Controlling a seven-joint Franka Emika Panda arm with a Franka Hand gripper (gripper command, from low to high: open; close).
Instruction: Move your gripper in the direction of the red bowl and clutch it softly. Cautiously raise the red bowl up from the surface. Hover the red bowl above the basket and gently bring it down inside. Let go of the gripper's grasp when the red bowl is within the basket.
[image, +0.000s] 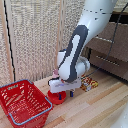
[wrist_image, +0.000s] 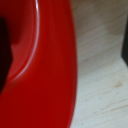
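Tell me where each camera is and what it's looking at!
Exterior view: off the arm, facing the wooden table; shows the white arm, the gripper down at the red bowl, and the basket at the exterior view's left.
Wrist view: on the wrist, very close to the red bowl and table; a dark edge may be a finger.
Shared: red bowl, table.
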